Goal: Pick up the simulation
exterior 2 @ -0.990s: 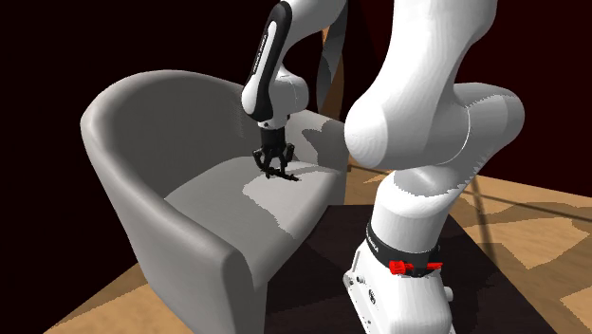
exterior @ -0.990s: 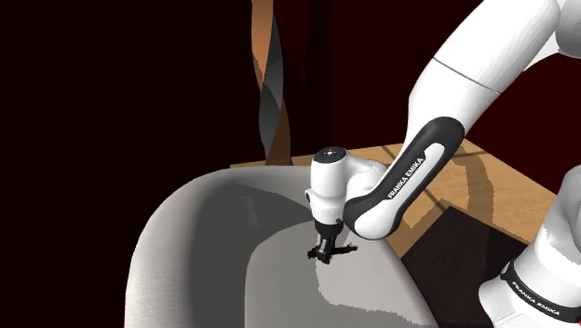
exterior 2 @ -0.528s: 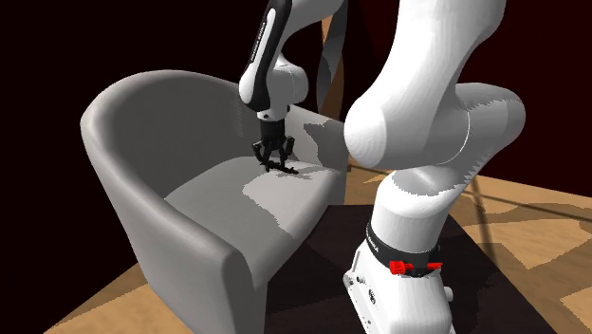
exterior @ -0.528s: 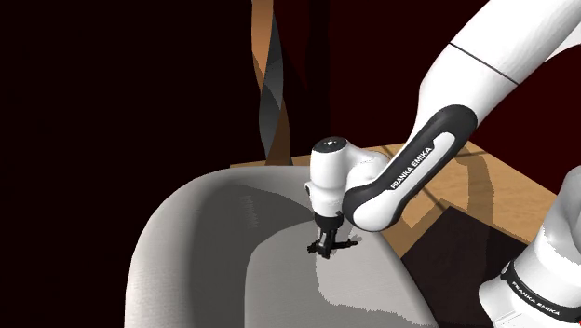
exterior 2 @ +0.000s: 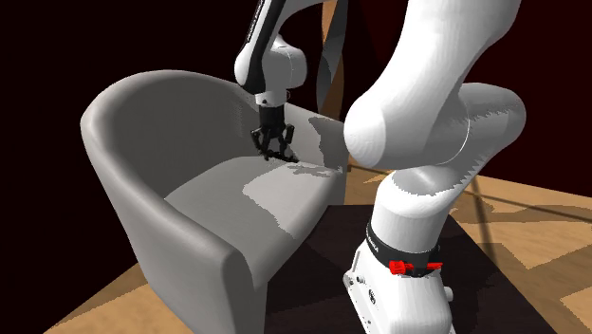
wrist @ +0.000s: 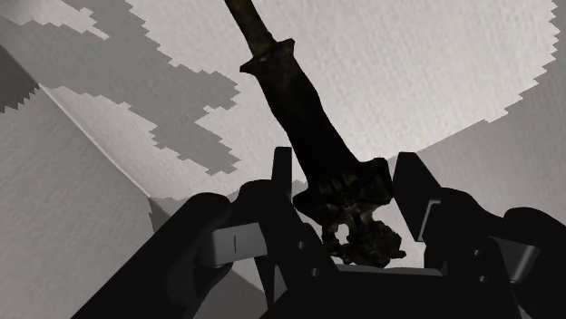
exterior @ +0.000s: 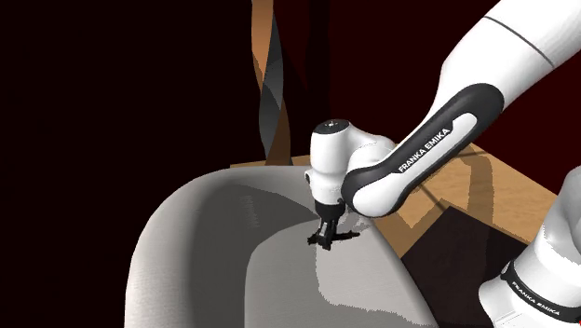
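Your gripper (wrist: 345, 172) is clamped on the knobby end of the dark dagger-shaped thing (wrist: 304, 109). Its long axis runs away crosswise to the fingers' closing line, and it seems just clear of the grey armchair (exterior 2: 142, 123) seat. The arm (exterior: 430, 142) reads FRANKA EMIKA.

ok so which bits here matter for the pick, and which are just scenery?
Part of the job:
- dark sword-like object, clasped between the fingers
- gripper

Just lying about:
- grey armchair below the gripper
- wooden floor
- dark rug under the arm's base
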